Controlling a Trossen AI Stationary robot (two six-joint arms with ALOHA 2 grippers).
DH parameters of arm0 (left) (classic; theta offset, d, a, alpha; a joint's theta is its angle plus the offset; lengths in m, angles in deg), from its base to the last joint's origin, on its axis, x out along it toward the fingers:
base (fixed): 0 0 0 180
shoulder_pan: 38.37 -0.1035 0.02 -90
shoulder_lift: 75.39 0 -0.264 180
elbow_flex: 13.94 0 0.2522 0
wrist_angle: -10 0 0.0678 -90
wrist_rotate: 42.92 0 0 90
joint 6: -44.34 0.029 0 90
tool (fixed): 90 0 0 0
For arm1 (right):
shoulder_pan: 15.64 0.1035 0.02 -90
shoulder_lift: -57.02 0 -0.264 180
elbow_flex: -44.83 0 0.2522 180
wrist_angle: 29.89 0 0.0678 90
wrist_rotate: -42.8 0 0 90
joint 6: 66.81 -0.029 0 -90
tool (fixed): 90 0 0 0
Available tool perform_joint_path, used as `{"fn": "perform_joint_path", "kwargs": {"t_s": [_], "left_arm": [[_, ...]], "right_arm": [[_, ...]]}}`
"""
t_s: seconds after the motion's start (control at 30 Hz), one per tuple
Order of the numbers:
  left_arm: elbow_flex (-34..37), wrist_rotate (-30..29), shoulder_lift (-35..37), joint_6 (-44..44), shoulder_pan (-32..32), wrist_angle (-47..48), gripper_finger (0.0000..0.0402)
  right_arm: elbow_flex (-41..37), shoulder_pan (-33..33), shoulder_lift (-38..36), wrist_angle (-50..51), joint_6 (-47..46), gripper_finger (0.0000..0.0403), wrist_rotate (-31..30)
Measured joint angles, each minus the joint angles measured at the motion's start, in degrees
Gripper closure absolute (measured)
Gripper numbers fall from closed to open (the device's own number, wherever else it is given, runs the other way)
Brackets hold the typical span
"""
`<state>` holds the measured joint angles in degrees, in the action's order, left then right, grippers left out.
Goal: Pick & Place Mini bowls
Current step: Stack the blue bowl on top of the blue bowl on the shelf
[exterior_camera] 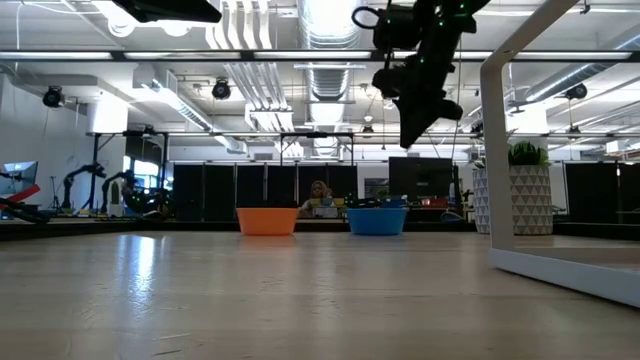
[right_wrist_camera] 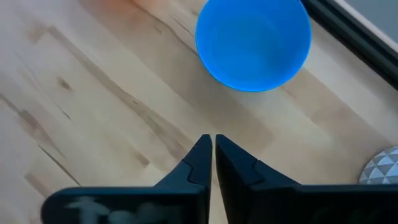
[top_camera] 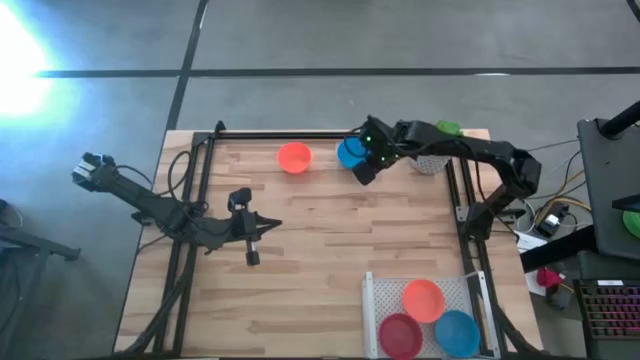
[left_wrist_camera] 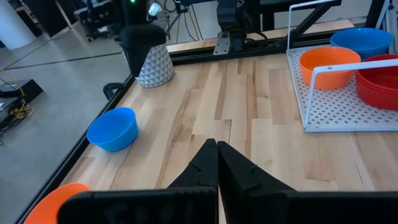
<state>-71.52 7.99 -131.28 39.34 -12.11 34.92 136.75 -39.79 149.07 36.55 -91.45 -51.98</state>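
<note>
Bowls sit apart: a blue bowl and an orange bowl near the worktop's far edge, three more in the white rack. Right pincer (fingers closed, empty) hangs above the blue one; left pincer, closed too, hovers mid-worktop.

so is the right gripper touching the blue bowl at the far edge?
Apart. The low view shows the right gripper hanging well above the blue bowl, open air between them.

Right tool raised, fingers together; left tool higher, closed
</note>
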Motion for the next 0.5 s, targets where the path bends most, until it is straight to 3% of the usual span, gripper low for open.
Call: {"fn": "perform_joint_path", "kwargs": {"t_s": [0.3, 0.5], "left_arm": [[0.02, 0.00, -0.01, 0.01, -0.02, 0.38, 0.0402], [0.02, 0.00, 0.01, 0.02, -0.02, 1.67, 0.0402]], "right_arm": [[-0.43, -1.78, 0.92, 0.05, -0.26, 0.0313, 0.78], [-0.45, 0.83, 0.92, -3.77, -0.09, 0.0283, 0.86]]}}
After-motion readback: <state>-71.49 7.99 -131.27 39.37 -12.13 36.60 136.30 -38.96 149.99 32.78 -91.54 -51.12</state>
